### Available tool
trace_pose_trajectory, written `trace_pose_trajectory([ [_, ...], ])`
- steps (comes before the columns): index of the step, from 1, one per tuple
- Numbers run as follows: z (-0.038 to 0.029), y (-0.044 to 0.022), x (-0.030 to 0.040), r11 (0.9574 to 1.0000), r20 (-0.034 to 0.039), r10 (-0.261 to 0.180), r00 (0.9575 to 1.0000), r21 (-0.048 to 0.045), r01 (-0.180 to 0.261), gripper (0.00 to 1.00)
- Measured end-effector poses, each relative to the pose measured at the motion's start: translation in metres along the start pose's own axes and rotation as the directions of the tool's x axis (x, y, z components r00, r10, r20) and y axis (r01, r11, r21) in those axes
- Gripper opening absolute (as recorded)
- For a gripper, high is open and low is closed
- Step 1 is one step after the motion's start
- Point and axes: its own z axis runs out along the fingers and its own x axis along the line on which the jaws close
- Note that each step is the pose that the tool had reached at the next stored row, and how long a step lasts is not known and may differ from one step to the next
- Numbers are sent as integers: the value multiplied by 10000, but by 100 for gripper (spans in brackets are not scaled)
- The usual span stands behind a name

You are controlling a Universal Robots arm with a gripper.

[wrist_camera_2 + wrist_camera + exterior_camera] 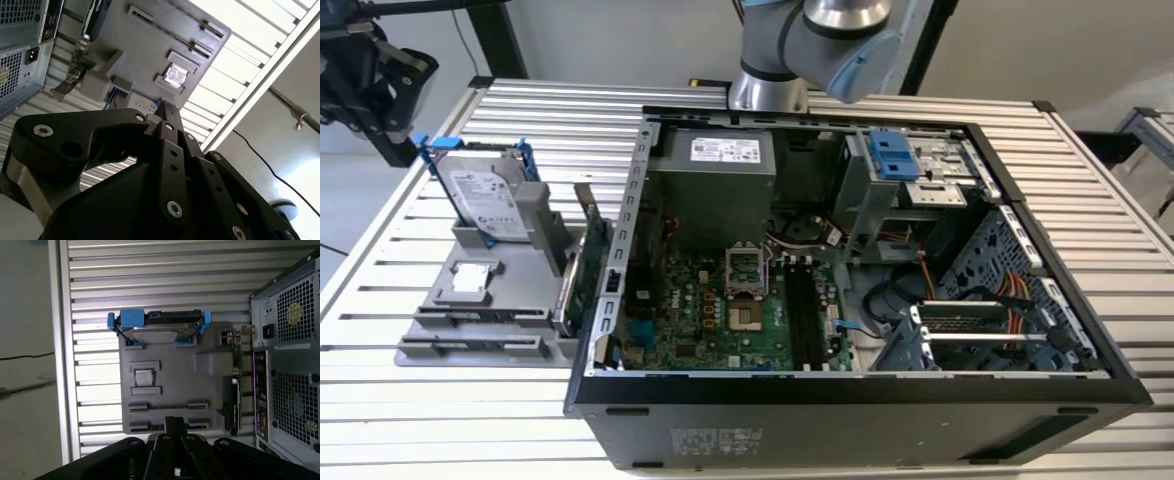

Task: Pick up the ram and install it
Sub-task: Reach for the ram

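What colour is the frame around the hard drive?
Blue; the frame shows best in the first wrist view.

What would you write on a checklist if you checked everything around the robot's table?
Surface: slatted metal table carrying an open computer case and a grey parts tray.
Job's things: the ram cannot be picked out for sure; the motherboard's long black slots sit inside the case.
Clutter: a hard drive in a blue frame stands in the tray, with a green expansion card upright beside it.
Hand: the hand hangs over the tray, touching nothing.
Cables: orange and red wires in the case; a black cable on the floor.
Surroundings: pale floor beside the table.
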Motion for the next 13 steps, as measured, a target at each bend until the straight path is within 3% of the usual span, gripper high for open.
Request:
trace_pose_trajectory([
  [13,-6,-124,-7,10000,0,1,10000,0,-1,0],
])
